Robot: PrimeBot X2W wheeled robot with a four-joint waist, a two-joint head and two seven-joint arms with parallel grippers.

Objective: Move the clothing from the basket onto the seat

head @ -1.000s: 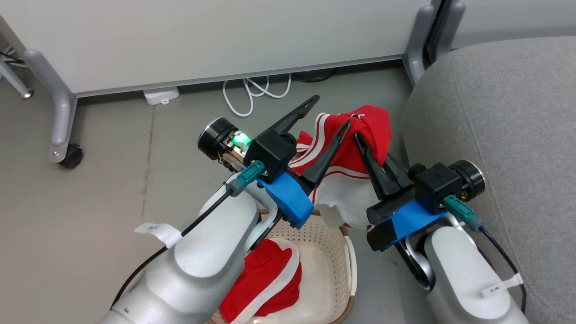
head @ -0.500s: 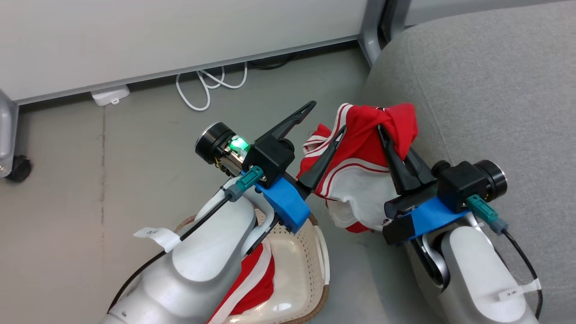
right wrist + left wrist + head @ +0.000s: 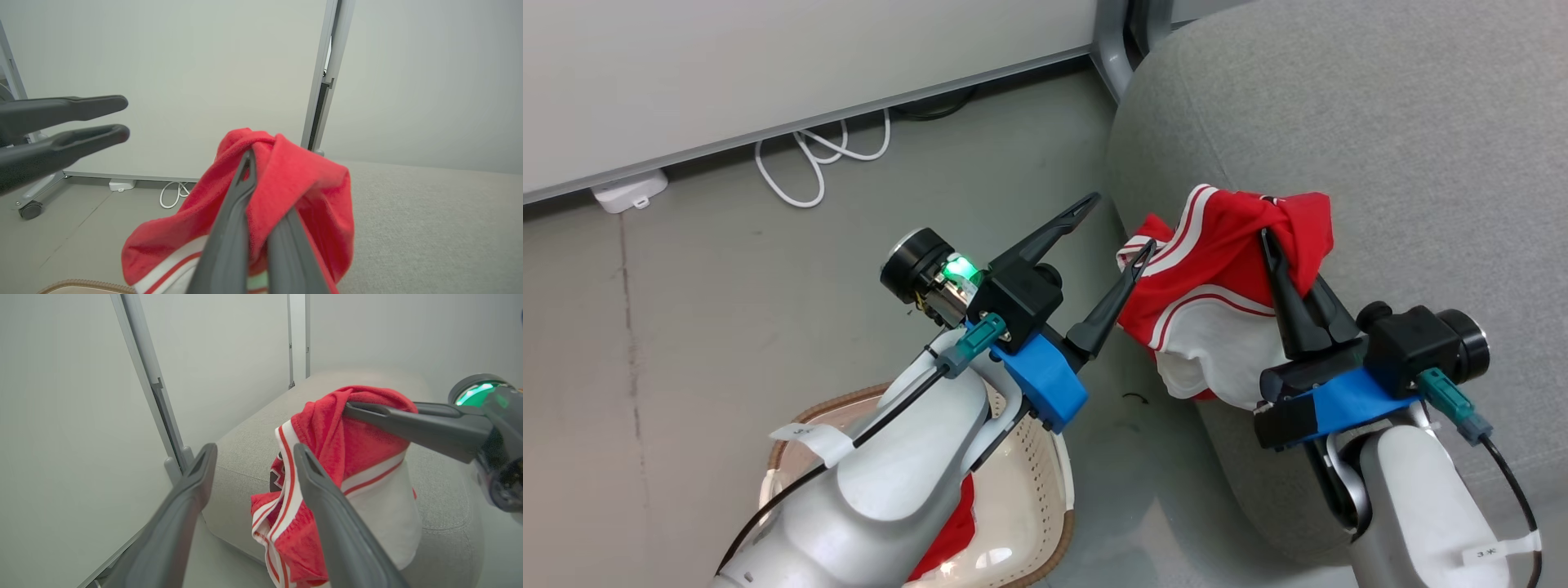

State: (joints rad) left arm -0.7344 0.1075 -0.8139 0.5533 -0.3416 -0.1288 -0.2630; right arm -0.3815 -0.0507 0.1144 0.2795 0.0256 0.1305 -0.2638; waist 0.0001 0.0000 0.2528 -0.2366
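A red garment (image 3: 1225, 273) with white stripes and a white panel hangs from my right gripper (image 3: 1282, 253), which is shut on its bunched top, over the left edge of the grey seat (image 3: 1388, 139). My left gripper (image 3: 1115, 227) stands open just left of the garment, its near finger touching or almost touching the striped hem. The left wrist view shows the garment (image 3: 355, 453) beside the open fingers (image 3: 310, 477). In the right wrist view the fabric (image 3: 298, 179) drapes over the shut fingers (image 3: 241, 192). The basket (image 3: 1033, 490) sits low left, with another red garment (image 3: 947, 531) inside, mostly hidden by my left forearm.
A white cable coil (image 3: 809, 159) and a white adapter (image 3: 625, 189) lie on the grey floor by the pale partition panel. A grey partition post (image 3: 1112, 41) stands at the seat's far corner. A caster wheel (image 3: 29, 210) is on the floor at left.
The head camera has turned right, so the basket slid to the lower left of the picture. My right gripper has carried the garment from beside the seat to over its edge.
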